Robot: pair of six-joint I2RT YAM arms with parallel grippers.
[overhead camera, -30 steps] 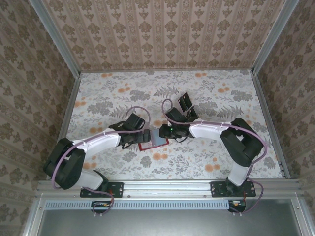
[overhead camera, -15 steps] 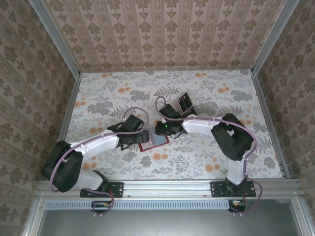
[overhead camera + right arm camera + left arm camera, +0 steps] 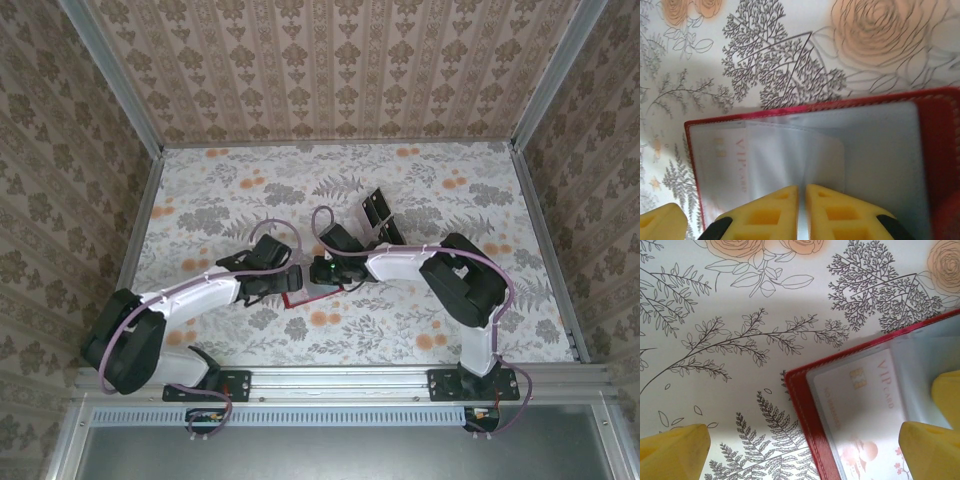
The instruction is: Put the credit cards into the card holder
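Right wrist: right fingers (image 3: 785,207) have closed over the card (image 3: 801,220) holder; left fingers (image 3: 675,450) wide open.

Bright, even light; wrist views soft (right blurrier).

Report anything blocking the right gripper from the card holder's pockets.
Nothing visible does. The right gripper is pinched on a thin pale edge directly over the open red card holder. A VIP card already fills one pocket; the open left gripper straddles its corner.
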